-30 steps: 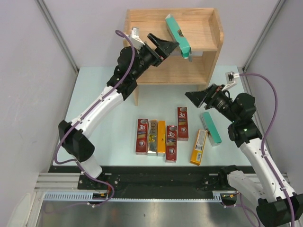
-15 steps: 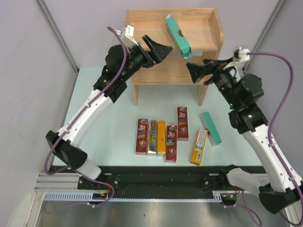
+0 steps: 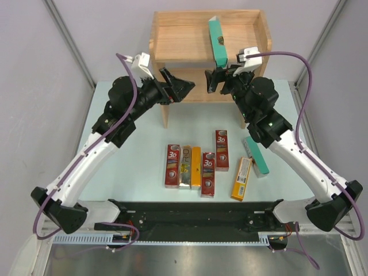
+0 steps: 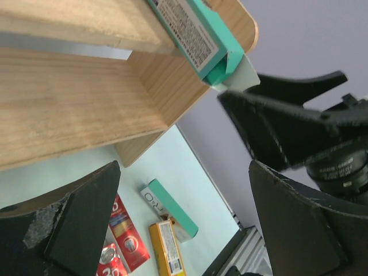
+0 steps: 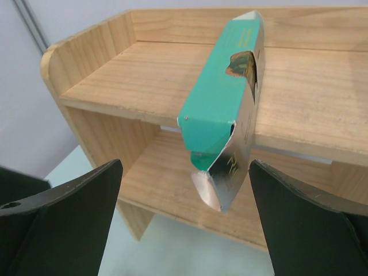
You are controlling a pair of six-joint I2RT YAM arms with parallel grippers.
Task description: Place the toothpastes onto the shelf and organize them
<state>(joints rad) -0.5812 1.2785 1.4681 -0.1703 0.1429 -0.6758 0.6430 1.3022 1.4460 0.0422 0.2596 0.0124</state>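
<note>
Noted left end effector (image 3: 183, 91) backed off from shelf (image 3: 172, 43), jaws apart, empty; noted right end effector (image 3: 210, 80) risen to teal toothpaste (image 3: 217, 41) (now lying straighter), jaws apart.

We list: shelf (image 3: 178, 43), pale natural wood; upper carton (image 3: 218, 43), teal with silver inner flap; red cartons (image 3: 172, 167), white "3D" lettering; tabletop (image 3: 138, 167), pale mint.

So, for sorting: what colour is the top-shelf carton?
The carton is teal-green; clearest in the right wrist view.
</note>
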